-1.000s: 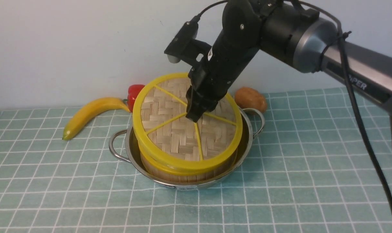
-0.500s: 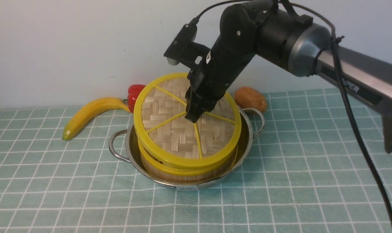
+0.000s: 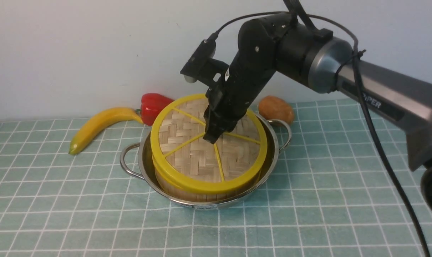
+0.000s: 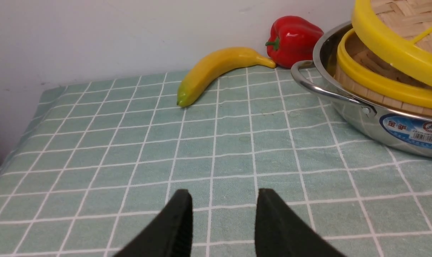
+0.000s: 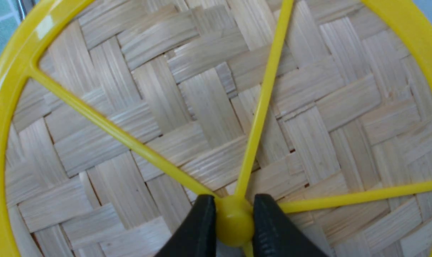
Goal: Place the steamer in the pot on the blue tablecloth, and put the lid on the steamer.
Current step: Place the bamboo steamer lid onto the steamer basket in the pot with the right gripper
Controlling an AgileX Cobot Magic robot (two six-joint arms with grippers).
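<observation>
Bamboo on steel at the centre of the front view: the black right pincer, on an arm reaching in from the upper right of the frame, pinches the small yellow centre knob of a flat round woven-bamboo lid with a thick yellow rim and yellow spokes. One black finger presses on each side of the knob.

The lid lies over a round pale-wood bamboo steamer, which sits inside a shallow, shiny stainless-steel pot with two looped wire handles. From the front, the lid's near edge covers the steamer's top. The left wrist view shows the lid tilted, with a gap between its rim and the steamer's yellow rim on the side facing the banana.

The pot stands on a pale teal-blue tablecloth, gridded with thin white lines, that covers the tabletop. Along the white wall behind, a yellow banana lies at the left of the frame. A red bell pepper sits just beside its tip, and a brown potato-like lump lies near the pot's right handle.

The left pincer, seen only by its own wrist camera, hangs over bare cloth apart from the pot. Its two black jaws are parted with nothing between them.
</observation>
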